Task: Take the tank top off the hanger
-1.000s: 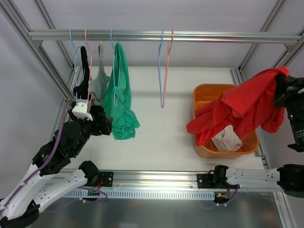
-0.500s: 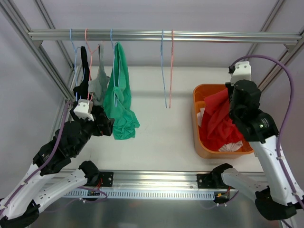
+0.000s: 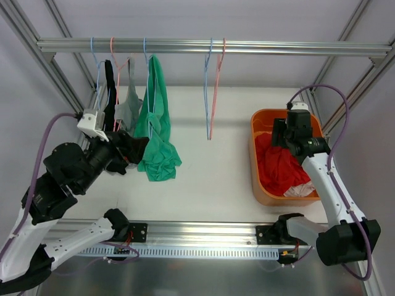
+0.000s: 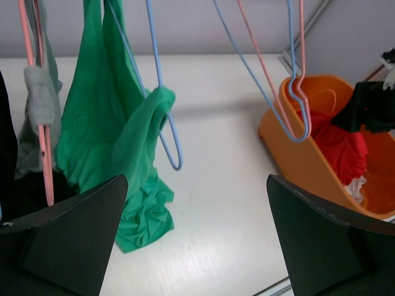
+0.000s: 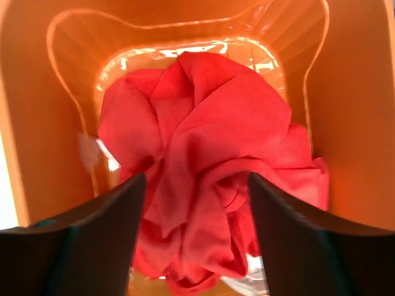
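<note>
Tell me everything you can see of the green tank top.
The green tank top is thin, soft-looking fabric, wrinkled and falling in long folds from a light blue hanger hooked on the rail. One strap loops over the hanger's wire. The lower end bunches up low over the white table; whether it rests there cannot be told. A grey garment hangs close beside it.

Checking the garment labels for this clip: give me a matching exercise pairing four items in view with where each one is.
1. red garment
2. green tank top
3. grey top
4. bare hangers

A. on a pink hanger
B. in the orange bin
C. empty, at the middle of the rail
D. on a blue hanger

Pairs: 1-B, 2-D, 3-A, 4-C
</note>
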